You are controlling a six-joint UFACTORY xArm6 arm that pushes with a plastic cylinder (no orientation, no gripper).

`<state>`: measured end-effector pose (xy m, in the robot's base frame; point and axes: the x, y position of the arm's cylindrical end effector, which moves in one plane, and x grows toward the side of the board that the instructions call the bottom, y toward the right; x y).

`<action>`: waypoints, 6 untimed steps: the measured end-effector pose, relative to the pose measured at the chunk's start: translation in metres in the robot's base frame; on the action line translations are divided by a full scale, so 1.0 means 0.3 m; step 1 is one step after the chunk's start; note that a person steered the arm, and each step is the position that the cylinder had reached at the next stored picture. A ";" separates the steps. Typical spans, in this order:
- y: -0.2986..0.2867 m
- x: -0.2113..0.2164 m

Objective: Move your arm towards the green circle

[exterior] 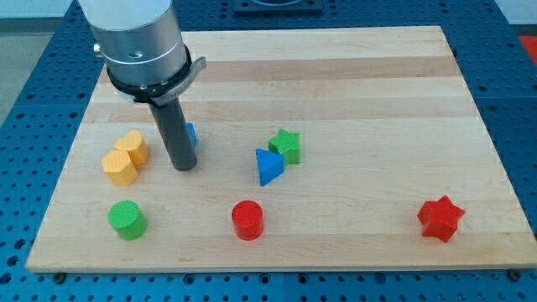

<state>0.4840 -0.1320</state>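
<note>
Views: you have one camera only, so no second view shares any part of the scene.
Position: it sits above the near long edge of the pale wooden table (336, 75), off the view's bottom.
Facing: you look down and forward at a slant; the far edge runs shorter than the near one.
Distance: fairly close, the table nearly fills the frame, blue perforated base (25, 109) at the margins.
Cut off: the grey arm housing (138, 33) leaves through the view's top.
</note>
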 end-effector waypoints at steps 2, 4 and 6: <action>0.000 0.033; -0.005 0.082; -0.039 0.125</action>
